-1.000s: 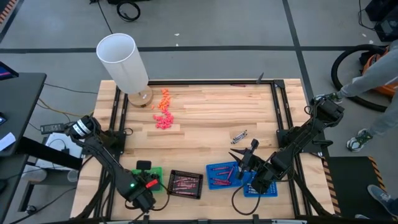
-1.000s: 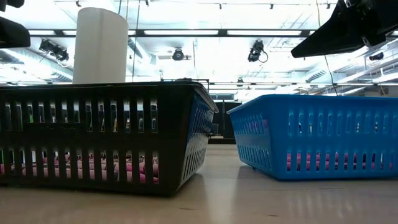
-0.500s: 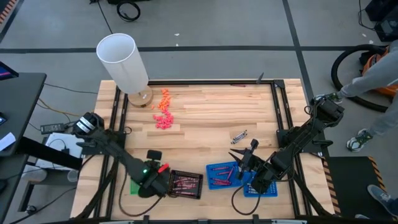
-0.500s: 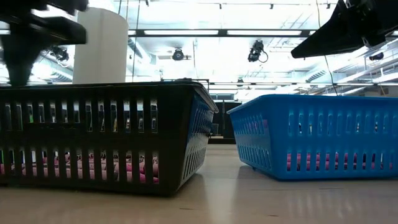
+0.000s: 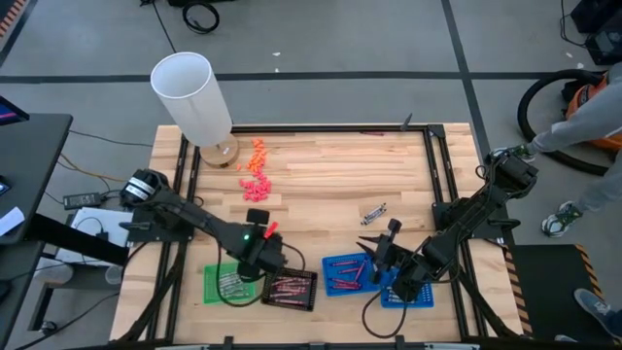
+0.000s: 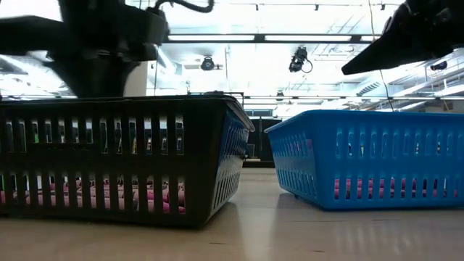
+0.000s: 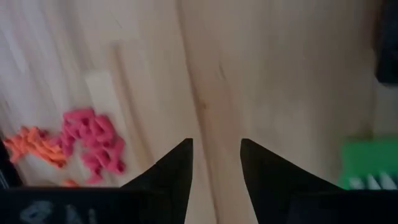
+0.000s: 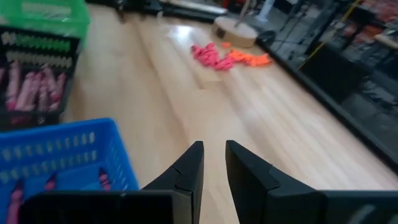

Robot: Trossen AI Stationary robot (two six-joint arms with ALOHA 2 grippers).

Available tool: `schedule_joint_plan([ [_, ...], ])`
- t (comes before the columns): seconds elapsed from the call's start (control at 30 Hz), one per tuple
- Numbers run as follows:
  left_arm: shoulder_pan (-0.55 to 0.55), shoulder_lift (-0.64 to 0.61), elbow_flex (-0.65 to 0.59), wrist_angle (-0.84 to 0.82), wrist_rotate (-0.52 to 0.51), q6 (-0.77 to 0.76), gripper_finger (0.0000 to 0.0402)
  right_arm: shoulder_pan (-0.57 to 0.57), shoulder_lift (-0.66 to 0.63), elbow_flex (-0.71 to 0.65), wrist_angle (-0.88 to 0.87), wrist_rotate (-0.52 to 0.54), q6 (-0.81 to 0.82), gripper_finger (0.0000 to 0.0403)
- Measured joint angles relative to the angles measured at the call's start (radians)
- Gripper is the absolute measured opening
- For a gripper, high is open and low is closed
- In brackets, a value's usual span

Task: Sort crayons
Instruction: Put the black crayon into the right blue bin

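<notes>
Two silver-grey crayons (image 5: 373,212) lie loose on the wood right of the middle. More crayons lie in four trays along the near edge: silver-grey in the green tray (image 5: 222,285), pinkish in the black tray (image 5: 292,288), red in the left blue tray (image 5: 347,272). My left gripper (image 5: 262,236) hangs open and empty above the table just beyond the green and black trays; its fingers (image 7: 177,165) point at bare wood. My right gripper (image 5: 374,239) hangs above the left blue tray's far edge, empty, with a narrow gap between its fingers (image 8: 194,163).
Chunky orange and pink pieces (image 5: 255,171) lie at the far left, also in the left wrist view (image 7: 93,144). A white cylinder (image 5: 192,97) stands on a round base at the far left corner. A person's trouser legs and shoes show beyond the table's right side.
My left gripper has swung from the near edge by the green tray toward the table's right and far side, past the black tray's far left corner, uncovering the green tray.
</notes>
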Motion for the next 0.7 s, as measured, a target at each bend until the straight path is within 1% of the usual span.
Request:
schedule_joint_plan([
  [0.07, 0.02, 0.0, 0.0, 0.023, -0.014, 0.019, 0.0144, 0.0, 0.0, 0.0, 0.0, -0.049, 0.005, 0.0077],
  [0.2, 0.064, 0.0, 0.0, 0.104, -0.019, 0.014, 0.0144, -0.011, 0.0, 0.0, -0.011, -0.083, 0.05, 0.0077],
  [0.27, 0.084, 0.0, 0.0, 0.149, -0.02, 0.033, 0.0144, -0.036, 0.0, 0.0, -0.036, -0.147, 0.058, 0.0077],
  [0.33, 0.098, 0.0, 0.0, 0.206, -0.025, 0.083, 0.0144, -0.079, 0.0, 0.0, -0.083, -0.231, 0.091, 0.0077],
  [0.47, 0.092, 0.0, 0.0, 0.32, -0.084, 0.199, 0.0144, -0.169, 0.0, 0.0, -0.181, -0.394, 0.118, 0.0077],
  [0.57, 0.086, 0.0, 0.0, 0.386, -0.11, 0.267, 0.0144, -0.21, -0.011, 0.0, -0.209, -0.445, 0.102, 0.0077],
  [0.7, 0.087, 0.0, -0.015, 0.468, -0.117, 0.328, 0.0144, -0.255, -0.05, 0.0, -0.275, -0.498, 0.081, 0.0077],
])
